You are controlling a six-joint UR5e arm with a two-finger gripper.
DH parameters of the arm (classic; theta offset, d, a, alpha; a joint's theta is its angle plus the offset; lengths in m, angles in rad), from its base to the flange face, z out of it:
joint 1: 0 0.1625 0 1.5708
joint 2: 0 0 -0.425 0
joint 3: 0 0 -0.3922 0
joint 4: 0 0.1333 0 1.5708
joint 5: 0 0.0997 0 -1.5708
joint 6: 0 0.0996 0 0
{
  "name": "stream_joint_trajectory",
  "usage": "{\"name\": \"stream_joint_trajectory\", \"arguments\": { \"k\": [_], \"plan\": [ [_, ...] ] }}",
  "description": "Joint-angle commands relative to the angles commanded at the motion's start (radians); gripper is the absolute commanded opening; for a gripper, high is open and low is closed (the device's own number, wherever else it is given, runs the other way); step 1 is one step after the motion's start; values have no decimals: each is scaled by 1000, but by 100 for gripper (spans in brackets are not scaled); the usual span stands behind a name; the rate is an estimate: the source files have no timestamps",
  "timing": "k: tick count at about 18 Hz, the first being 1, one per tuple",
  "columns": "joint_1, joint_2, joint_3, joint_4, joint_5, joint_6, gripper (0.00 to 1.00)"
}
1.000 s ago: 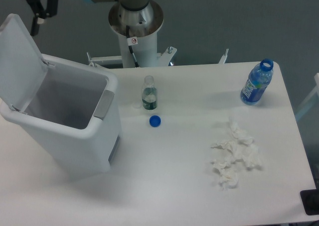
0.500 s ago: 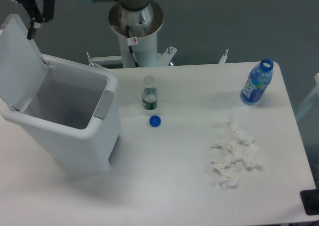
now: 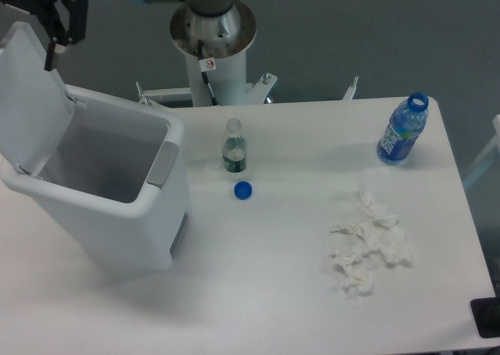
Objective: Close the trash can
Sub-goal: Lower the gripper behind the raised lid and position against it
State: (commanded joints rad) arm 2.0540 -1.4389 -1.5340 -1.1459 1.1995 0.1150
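White bench carries the trash can, lid raised, plus crumpled tissues and a blue bottle; grey floor beyond. Pincer sits by the lid's top edge; it is open.

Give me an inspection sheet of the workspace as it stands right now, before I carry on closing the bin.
Surface: white table, no spills seen.
Job's things: trash can at the left, lid raised, interior looks empty, grey tab on the front rim.
Clutter: small clear bottle uncapped, blue cap lying just in front of it; blue water bottle capped at the far right; crumpled tissues at the right front; dark object cut off at the right edge.
Gripper: gripper above the lid's top edge; open.
Cables: thin cable on the robot pedestal.
Surroundings: grey floor behind the table.
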Motion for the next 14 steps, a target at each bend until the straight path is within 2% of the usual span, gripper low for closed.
{"name": "stream_joint_trajectory", "arguments": {
  "k": [14],
  "plan": [
    [-2, -3, 0, 0, 18, 0, 100]
  ]
}}
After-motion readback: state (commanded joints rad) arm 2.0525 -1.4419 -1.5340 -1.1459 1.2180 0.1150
